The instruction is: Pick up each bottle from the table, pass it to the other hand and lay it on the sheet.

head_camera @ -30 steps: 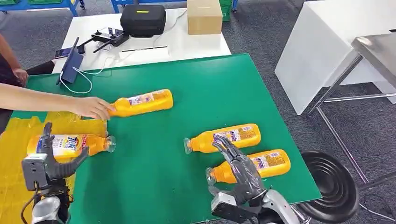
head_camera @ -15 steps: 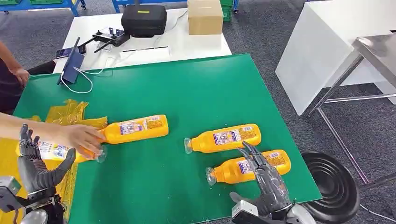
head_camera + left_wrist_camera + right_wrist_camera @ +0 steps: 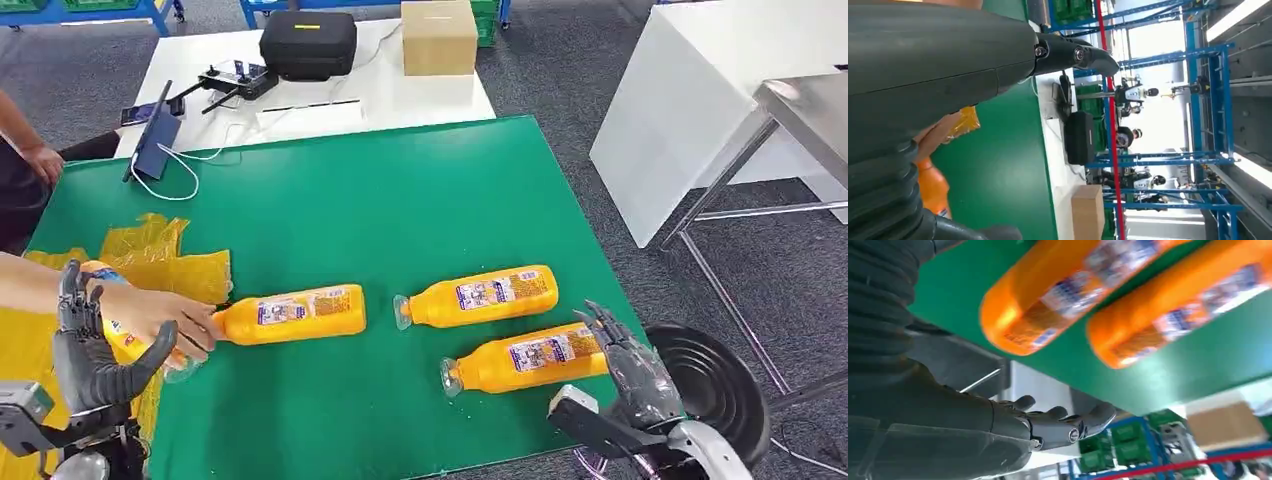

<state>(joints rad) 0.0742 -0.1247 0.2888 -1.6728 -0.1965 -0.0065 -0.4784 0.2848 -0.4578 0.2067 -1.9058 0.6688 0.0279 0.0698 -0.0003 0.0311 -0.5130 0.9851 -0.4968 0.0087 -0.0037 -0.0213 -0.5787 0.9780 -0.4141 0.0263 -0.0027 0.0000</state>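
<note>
Three orange bottles lie on the green table (image 3: 400,200): one at the left (image 3: 290,313), one in the middle (image 3: 480,295) and one nearest me (image 3: 525,358). A fourth bottle (image 3: 118,325) lies at the edge of the crumpled yellow sheet (image 3: 160,250), partly under a person's hand (image 3: 150,312) that also touches the left bottle's neck. My left hand (image 3: 90,350) hovers open just before that hand, fingers up. My right hand (image 3: 635,375) is open beside the table's right edge, by the nearest bottle's base. The right wrist view shows two bottles (image 3: 1048,295) (image 3: 1173,315) beyond its spread fingers (image 3: 1058,422).
A white table (image 3: 420,90) behind holds a black case (image 3: 308,42), a cardboard box (image 3: 438,35) and a controller (image 3: 228,78); a tablet (image 3: 155,135) with a cable stands on the green table's far left corner. A black stool (image 3: 715,395) and a steel table (image 3: 800,110) stand to the right.
The person's hand has drawn the left bottle nearer and reached the bottle by the sheet. My right hand has drawn back off the nearest bottle to the table's right edge. My left hand has risen higher.
</note>
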